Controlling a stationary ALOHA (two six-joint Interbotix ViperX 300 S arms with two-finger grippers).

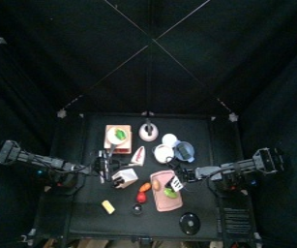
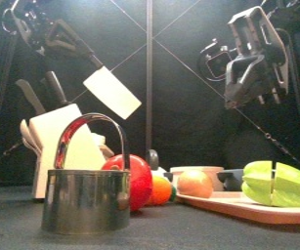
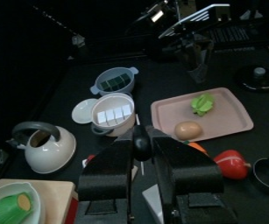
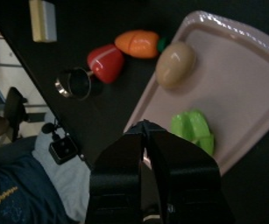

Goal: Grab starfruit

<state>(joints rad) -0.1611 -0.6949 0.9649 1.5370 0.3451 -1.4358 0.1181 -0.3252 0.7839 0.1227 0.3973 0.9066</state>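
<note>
The starfruit [image 4: 195, 129] is a small green fruit lying on the pink board [image 4: 236, 66], next to a beige egg-shaped piece [image 4: 176, 63]. It also shows in the front view [image 2: 280, 184], the top view [image 1: 171, 192] and the left wrist view [image 3: 202, 104]. My right gripper [image 4: 145, 140] hangs above the board close to the starfruit, jaws shut and empty; the front view shows this gripper [image 2: 247, 96] well above the fruit. My left gripper [image 3: 148, 150] is left of the board, shut on a white-bladed knife [image 2: 113, 93] held in the air.
A red pepper [image 4: 105, 63], an orange piece [image 4: 137, 42] and a metal cup [image 2: 87, 200] sit left of the board. A knife block [image 2: 59, 146], kettle [image 3: 43, 147], white cup [image 3: 113, 114] and grey strainer [image 3: 116, 80] stand behind. A yellow block [image 1: 108, 206] lies front left.
</note>
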